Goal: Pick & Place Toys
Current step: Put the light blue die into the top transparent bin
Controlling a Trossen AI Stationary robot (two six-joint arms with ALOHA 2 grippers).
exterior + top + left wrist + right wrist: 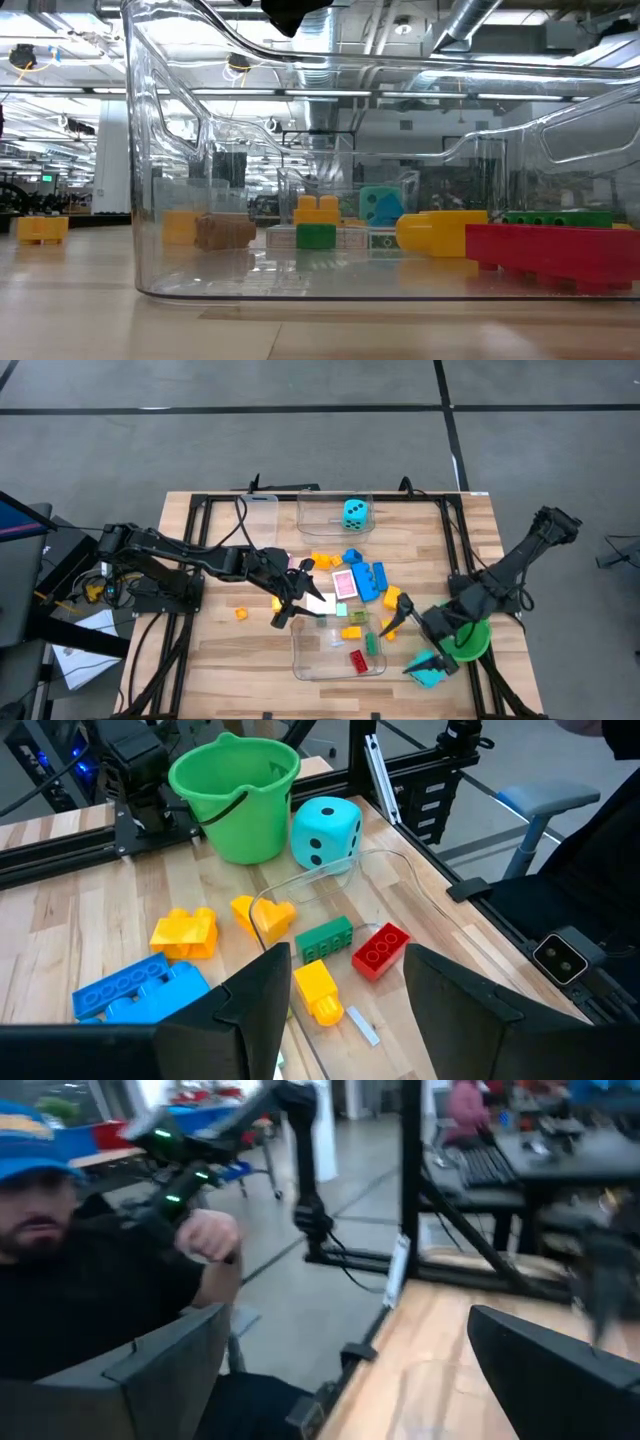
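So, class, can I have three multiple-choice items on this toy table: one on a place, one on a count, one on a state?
1. Where does the red brick lie?
A. In the near clear tub
B. In the green bowl
C. On the floor

2. How many cyan dice show from above?
A. One
B. Two
C. Four

3. How do the right gripper's jaws stand?
A. Wide open, empty
B. Shut on a blue brick
C. Shut on a card

Answers:
1 A: the red brick sits inside the near clear tub.
2 B: one die is in the far tub, and the other die is beside the green bowl.
3 A: the right gripper shows both jaws far apart with nothing between them.
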